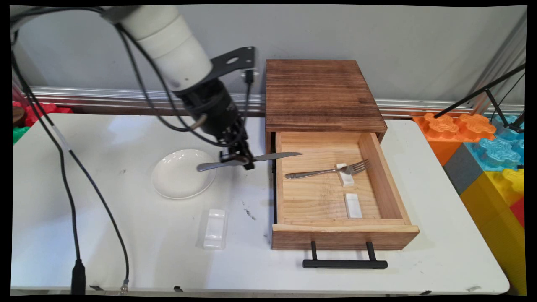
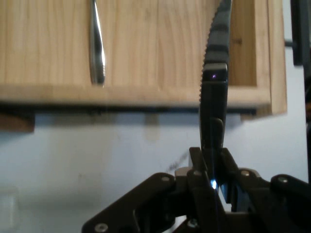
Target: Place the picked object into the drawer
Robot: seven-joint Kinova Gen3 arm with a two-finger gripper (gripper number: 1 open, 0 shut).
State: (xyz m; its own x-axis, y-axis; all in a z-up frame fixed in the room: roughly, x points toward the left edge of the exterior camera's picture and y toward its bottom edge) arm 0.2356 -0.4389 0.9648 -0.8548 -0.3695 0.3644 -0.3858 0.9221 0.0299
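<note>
the black two-finger tool [image 1: 237, 158] is clamped on a silver table knife with a serrated blade [image 1: 251, 160], gripping it about the middle so that it lies level above the white surface [image 1: 126, 235]; the handle end reaches over the rim of the round white shallow plate [image 1: 183, 173], and the blade tip pokes over the left wall of the open light-wood drawer [image 1: 379, 176]; the hand view shows the fingers pinched on the knife, its toothed edge running up over the drawer wall, with the silver fork handle further left inside.

the drawer is pulled out of the dark-stained wooden box cabinet [image 1: 321, 94], its black bar handle [image 1: 345, 264] toward the near edge; inside lie a silver metal fork [image 1: 327, 171], its tines resting on a small white block rest [image 1: 345, 175], and a second small white block rest [image 1: 353, 205] with nothing on it, nearer the drawer front; a white ridged ceramic rest [image 1: 214, 228] stands on the surface below the plate, well apart from the knife.

as things lie, the fork is in the drawer and the knife is off the surface, held, only its tip over the drawer, not set down anywhere.
</note>
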